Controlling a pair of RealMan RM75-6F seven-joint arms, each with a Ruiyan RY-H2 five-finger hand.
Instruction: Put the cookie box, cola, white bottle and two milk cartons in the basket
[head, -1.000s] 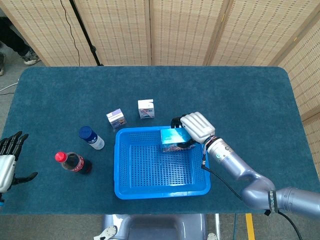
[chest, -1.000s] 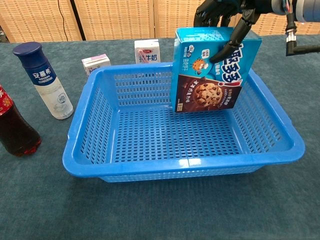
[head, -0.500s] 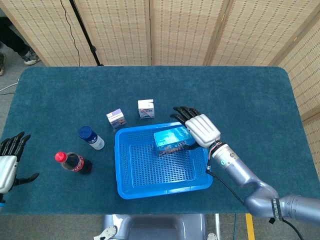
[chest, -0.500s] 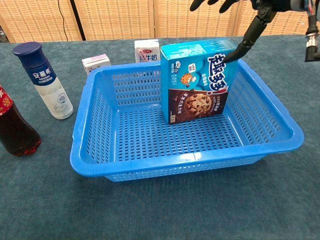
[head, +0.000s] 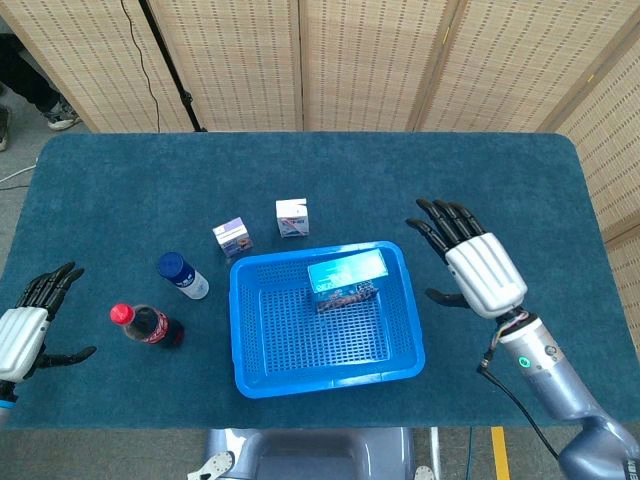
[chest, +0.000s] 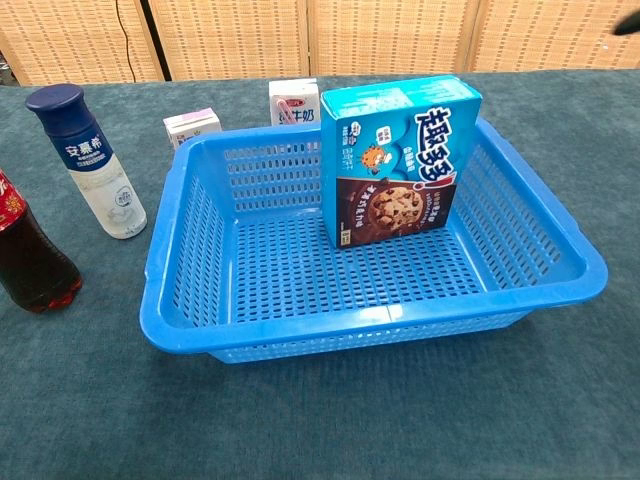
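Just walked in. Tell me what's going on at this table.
A two-armed robot is packing groceries into a blue basket. The cookie box stands upright inside it. The cola, white bottle and two milk cartons sit on the table outside it. Neither robot hand holds anything: the right robot hand is open beside the basket, the left robot hand open at the table's edge.

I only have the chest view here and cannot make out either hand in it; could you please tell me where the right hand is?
Observer: In the head view the right hand hangs to the right of the basket, apart from it, fingers spread and holding nothing.
Operator: Thank you. And where is the left hand, please?
Observer: The left hand is by the table's left edge, left of the cola and apart from it. It is open and empty too.
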